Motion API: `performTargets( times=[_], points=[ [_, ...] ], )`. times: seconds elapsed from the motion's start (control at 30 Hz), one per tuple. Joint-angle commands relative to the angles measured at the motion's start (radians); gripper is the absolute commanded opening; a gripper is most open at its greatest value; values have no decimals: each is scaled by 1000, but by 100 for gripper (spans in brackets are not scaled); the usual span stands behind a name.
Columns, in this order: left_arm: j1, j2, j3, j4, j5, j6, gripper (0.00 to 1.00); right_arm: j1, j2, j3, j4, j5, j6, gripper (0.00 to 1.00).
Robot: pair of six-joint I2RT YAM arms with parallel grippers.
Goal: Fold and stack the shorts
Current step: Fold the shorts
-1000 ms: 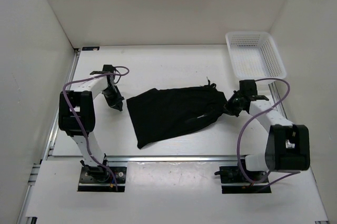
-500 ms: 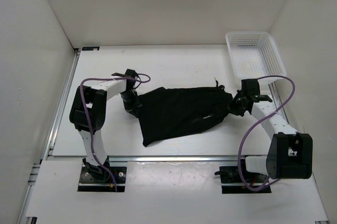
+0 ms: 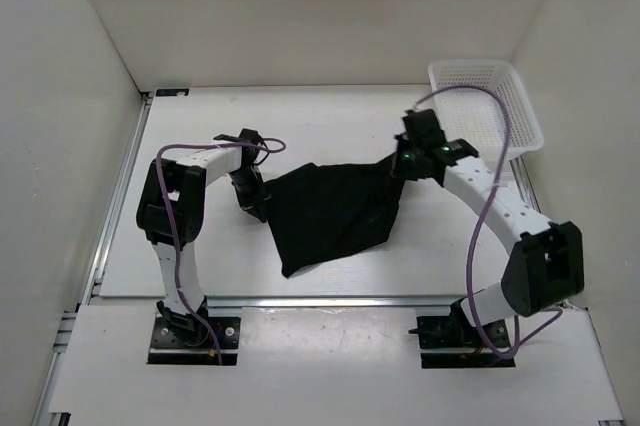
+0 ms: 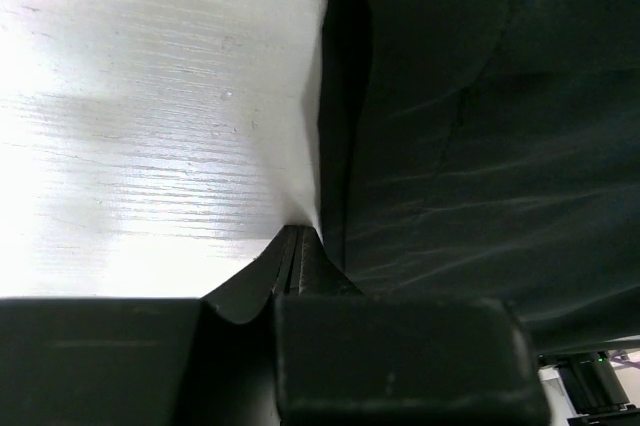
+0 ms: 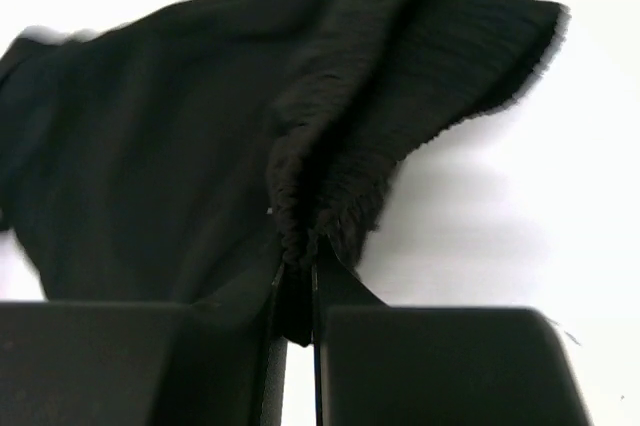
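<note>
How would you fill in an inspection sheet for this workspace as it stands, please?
Surface: white table, glare in the left wrist view.
Job's things: black shorts, rumpled, mid-table.
Clutter: white mesh basket, far right corner.
Grippers: left gripper, jaws shut beside the shorts' left edge; right gripper, jaws shut on the bunched waistband.
Cables: purple cables loop along both arms, none on the shorts.
Surroundings: plain white walls; nothing else seen.

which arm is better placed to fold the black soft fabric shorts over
Right, likely: the right gripper is shut on the bunched waistband of the black soft fabric shorts, apparently lifted. The left gripper rests empty against the opposite edge low by the white table.
</note>
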Motion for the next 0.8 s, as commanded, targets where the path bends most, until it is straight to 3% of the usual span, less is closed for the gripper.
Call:
performTargets(
  times=[0.0, 0.1, 0.27, 0.37, 0.77],
  points=[
    [0, 35, -5, 83, -40, -2, 10, 203, 86, 161, -73, 88, -90, 0],
    [0, 35, -5, 83, -49, -2, 10, 397, 199, 305, -119, 196, -164, 0],
    [9, 35, -5, 83, -49, -2, 10, 657, 346, 402, -140, 291, -273, 0],
    [18, 35, -5, 83, -58, -2, 10, 721, 382, 414, -130, 310, -273, 0],
    [46, 15, -14, 83, -58, 7, 10, 750, 381, 414, -108, 362, -204, 0]
  ],
)
